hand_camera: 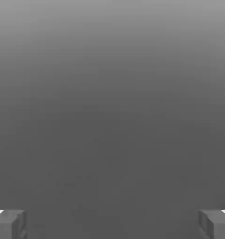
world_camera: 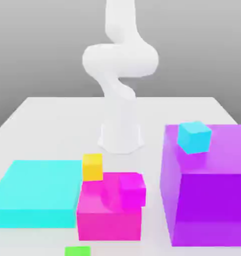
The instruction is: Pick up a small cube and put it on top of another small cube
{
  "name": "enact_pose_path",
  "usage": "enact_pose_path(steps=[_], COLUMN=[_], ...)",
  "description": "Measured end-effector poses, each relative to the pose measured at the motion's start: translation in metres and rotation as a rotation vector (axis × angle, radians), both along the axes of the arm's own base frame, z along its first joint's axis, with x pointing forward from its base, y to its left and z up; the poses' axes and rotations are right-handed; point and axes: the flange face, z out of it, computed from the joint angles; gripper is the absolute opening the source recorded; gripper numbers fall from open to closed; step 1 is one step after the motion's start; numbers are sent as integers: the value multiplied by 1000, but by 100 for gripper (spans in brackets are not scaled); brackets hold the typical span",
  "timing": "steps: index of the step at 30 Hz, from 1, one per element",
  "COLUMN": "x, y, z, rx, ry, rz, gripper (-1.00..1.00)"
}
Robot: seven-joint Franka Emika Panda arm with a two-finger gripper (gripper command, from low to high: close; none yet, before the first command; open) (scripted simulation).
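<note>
The small bright green cube [world_camera: 77, 251] lies on the white table at the near edge of the exterior view, cut off by the frame. A small yellow cube [world_camera: 92, 166] stands on a big pink block [world_camera: 107, 217], and a small magenta cube [world_camera: 133, 188] rests on that block. The white arm [world_camera: 120, 60] rises from its base at the table's middle and leaves the frame upward. In the hand view my gripper [hand_camera: 112, 224] is open, its grey fingertips [hand_camera: 11, 225] far apart, with plain grey background and nothing between them.
A flat cyan slab [world_camera: 35, 192] lies at the exterior view's left. A large purple cube [world_camera: 207, 190] stands at the right with a small light-blue cube [world_camera: 194, 136] on top. The white table [world_camera: 57, 125] stretches behind them.
</note>
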Motion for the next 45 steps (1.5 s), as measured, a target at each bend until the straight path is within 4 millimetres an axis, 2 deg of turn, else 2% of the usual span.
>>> enact_pose_path(steps=[4, 8, 12, 16, 23, 29, 33, 34, 39, 40, 41, 45], x=[50, 90, 123, 147, 165, 158, 156, 156, 156, 155, 155, 155], y=[-11, -21, -31, -41, -62, -80, -83, -83, -83, -83, -84, -83], z=[-53, -110, -173, -240, -362, -467, -529, -541, -541, -548, -543, -494], rx=[8, 13, 13, 9, -10, -42, -48, -48, -47, -47, -48, -46], ry=[103, 202, 299, 397, 566, 712, 734, 735, 736, 736, 736, 736], rz=[21, 38, 51, 60, 70, 78, 80, 80, 80, 80, 80, 81], gripper=[0, 0, 0, 0, 0, 0, 0, -100, -100, -100, -100, -100])
